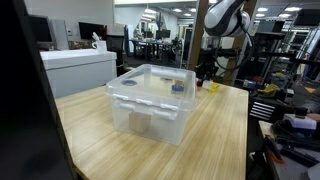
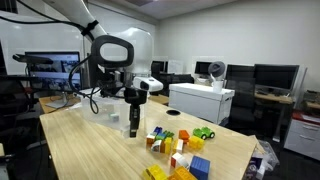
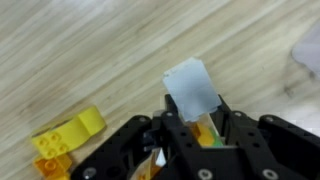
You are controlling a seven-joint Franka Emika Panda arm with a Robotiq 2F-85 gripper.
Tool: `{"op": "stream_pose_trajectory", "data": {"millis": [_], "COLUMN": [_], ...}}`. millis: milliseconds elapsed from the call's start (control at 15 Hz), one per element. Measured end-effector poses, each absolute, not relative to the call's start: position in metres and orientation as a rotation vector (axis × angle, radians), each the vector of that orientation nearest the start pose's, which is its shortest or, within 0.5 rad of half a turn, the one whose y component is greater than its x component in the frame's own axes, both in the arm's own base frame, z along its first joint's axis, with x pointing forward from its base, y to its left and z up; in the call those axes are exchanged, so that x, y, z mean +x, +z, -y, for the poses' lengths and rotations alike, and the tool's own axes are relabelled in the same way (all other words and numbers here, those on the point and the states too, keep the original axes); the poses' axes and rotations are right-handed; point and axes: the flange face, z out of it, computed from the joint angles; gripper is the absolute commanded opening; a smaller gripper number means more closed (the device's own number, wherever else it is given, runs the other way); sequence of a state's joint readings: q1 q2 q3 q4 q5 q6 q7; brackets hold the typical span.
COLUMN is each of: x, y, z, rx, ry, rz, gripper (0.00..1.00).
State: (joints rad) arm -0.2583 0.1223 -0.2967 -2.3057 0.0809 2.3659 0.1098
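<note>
Toy blocks (image 2: 178,150) lie beside the pincer (image 2: 134,128), bin (image 1: 150,118) nearby.

This looks like an open-plan office lab: desks with monitors (image 2: 270,78), a big white box (image 2: 202,100) and ceiling lights (image 1: 160,11) overhead.

Readable text: none, nothing legible in any view tbh
Clear plastic storage bin (image 1: 165,120): pale patch on the front wall, way too blurry to read
Dark computer monitors (image 2: 272,78): screens too small to make anything out
Pale grey-blue square block (image 3: 190,88): plain face in the wrist view, just bare plastic
</note>
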Motion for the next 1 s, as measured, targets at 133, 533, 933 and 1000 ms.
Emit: {"op": "stream_pose_trajectory", "data": {"millis": [133, 533, 933, 1000], "x": [0.451, 0.505, 0.507, 0.502], "y": [0.356, 0.429, 0.417, 0.417], "z": [0.284, 0.143, 0.122, 0.142], "rx": [-2.891, -2.900, -2.917, -2.911], "ry": [-0.128, -0.337, -0.435, -0.441], "rz": [-1.117, -0.695, -0.597, -0.648], "gripper": [0.13, 0.13, 1.00, 1.00]}}
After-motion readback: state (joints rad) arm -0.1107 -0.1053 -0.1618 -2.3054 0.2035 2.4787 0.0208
